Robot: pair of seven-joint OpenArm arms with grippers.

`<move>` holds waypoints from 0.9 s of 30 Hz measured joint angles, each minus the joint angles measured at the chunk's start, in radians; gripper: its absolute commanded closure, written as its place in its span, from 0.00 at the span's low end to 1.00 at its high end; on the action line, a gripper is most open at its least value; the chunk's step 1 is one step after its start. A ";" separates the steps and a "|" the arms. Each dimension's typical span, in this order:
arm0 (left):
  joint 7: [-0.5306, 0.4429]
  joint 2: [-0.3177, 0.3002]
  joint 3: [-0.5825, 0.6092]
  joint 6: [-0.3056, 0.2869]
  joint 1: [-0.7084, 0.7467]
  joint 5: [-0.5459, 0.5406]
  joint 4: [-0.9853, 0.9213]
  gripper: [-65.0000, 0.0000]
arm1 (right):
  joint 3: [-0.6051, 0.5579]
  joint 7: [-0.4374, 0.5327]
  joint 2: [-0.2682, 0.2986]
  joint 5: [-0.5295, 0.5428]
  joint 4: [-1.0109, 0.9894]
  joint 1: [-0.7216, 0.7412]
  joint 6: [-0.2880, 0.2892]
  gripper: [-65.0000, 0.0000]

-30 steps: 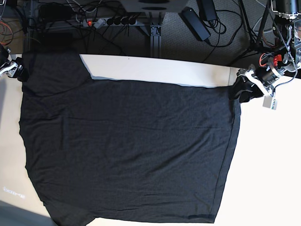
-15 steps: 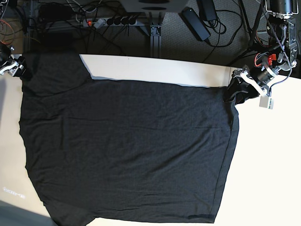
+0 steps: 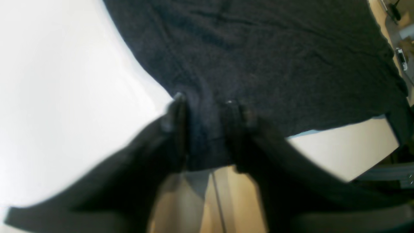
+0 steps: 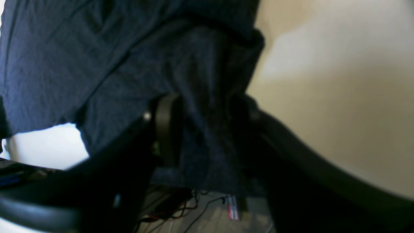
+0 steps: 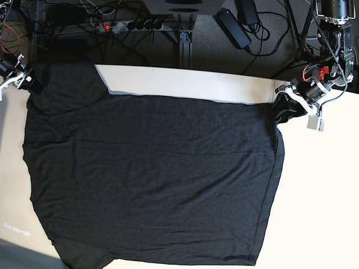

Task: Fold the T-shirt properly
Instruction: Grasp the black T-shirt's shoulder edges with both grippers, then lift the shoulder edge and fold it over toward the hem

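My base view looks straight down on the whole desk (image 5: 185, 81) from high up. Both wrist views sit close behind their grippers; the left shares the T-shirt (image 3: 258, 48) spread with it.

A pale desk (image 5: 185, 83) is lying under everything, its bare top showing as a strip along the far edge and as a wide bright patch on one side. Beyond its far edge, a power strip (image 5: 132, 25) is lying on the grey floor (image 5: 269, 45) among tangled dark cables, with a small red light glowing at one end. A black power brick (image 5: 233, 27) is resting nearby, and metal frame legs (image 5: 185, 42) are standing behind the desk
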 measured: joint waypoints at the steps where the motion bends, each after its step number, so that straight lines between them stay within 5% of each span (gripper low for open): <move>1: 0.000 0.002 0.000 0.000 0.002 0.001 -0.001 0.84 | 0.000 -0.005 0.000 0.000 0.000 0.000 0.000 0.75; 4: -0.001 0.004 0.003 0.000 0.002 0.008 -0.003 1.00 | 0.000 0.000 0.000 0.000 0.000 -0.001 0.000 1.00; 12: -0.001 0.003 0.005 -0.008 -0.005 0.009 -0.003 1.00 | 0.000 0.011 -0.001 0.007 0.014 -0.003 0.000 1.00; 16: 0.094 -0.017 0.006 -0.009 -0.032 -0.030 0.009 1.00 | 0.010 -0.050 0.027 -0.002 0.073 -0.015 0.001 1.00; 27: 0.173 -0.109 0.012 -0.007 -0.029 -0.064 0.129 1.00 | 0.022 -0.134 0.182 -0.064 0.254 -0.006 0.005 1.00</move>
